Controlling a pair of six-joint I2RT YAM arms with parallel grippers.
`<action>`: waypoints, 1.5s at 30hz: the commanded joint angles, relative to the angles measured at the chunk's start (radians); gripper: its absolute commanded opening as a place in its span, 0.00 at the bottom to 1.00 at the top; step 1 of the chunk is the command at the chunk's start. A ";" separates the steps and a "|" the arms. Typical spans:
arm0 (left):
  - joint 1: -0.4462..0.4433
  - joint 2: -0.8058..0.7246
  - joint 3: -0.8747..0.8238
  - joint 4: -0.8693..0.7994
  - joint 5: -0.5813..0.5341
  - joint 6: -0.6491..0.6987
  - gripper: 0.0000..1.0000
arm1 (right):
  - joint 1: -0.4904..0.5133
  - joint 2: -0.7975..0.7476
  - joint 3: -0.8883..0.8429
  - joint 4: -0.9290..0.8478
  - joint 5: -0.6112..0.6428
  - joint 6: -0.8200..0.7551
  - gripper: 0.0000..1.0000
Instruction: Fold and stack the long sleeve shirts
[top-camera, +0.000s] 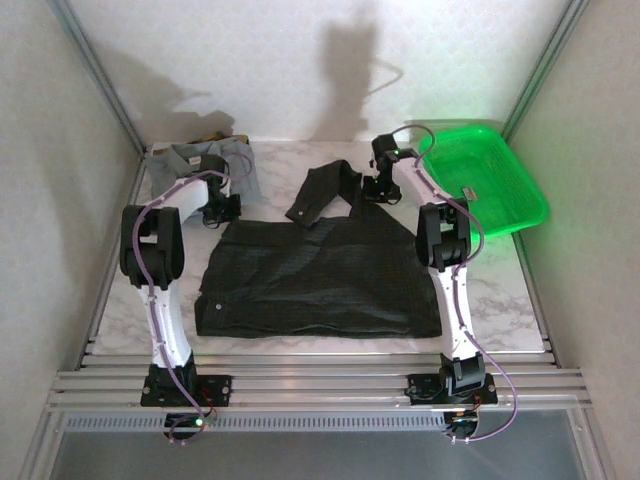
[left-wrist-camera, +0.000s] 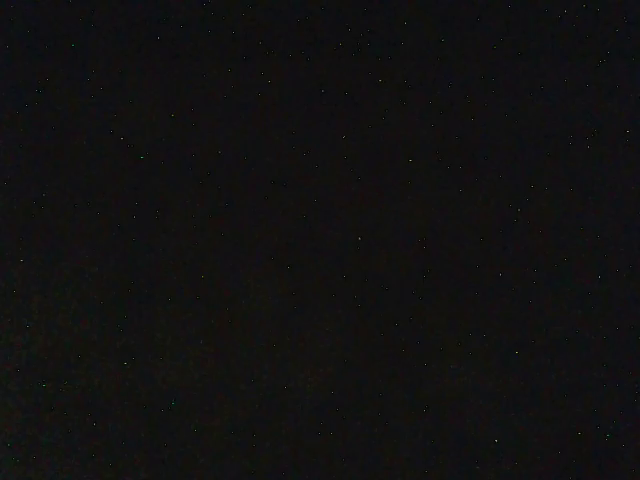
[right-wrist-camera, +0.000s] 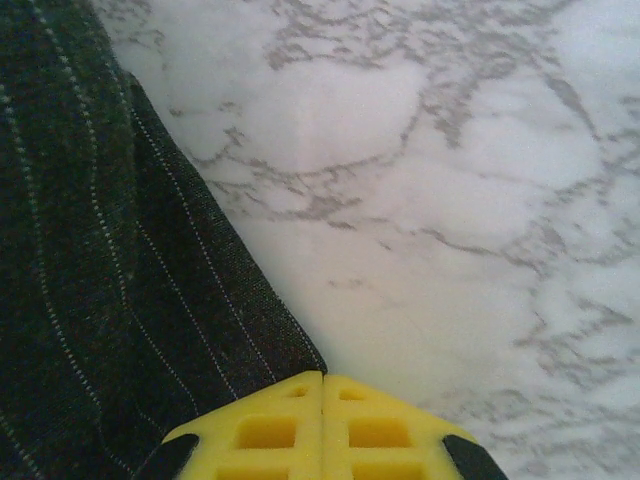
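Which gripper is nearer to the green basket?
Right. The right gripper sits just left of the green basket, at the dark shirt's far edge; the left gripper is far off on the other side, beside the grey-blue shirt.

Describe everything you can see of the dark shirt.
The dark shirt is charcoal-black woven cloth with fine pale pinstripes. Its body lies spread fairly flat and lightly creased on the middle of the marble table, with one sleeve crumpled toward the far side. The right gripper has its yellow fingers closed together at the cloth's edge; whether they pinch it is unclear.
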 joint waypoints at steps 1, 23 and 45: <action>-0.003 -0.079 -0.015 -0.021 -0.044 0.020 0.00 | 0.000 -0.106 -0.041 0.034 0.038 0.003 0.00; -0.002 -0.280 -0.178 0.043 -0.138 0.024 0.00 | -0.015 -0.399 -0.375 0.076 0.074 -0.004 0.00; -0.007 -0.495 -0.445 0.091 -0.176 -0.048 0.00 | 0.011 -0.795 -0.871 0.075 0.077 0.158 0.00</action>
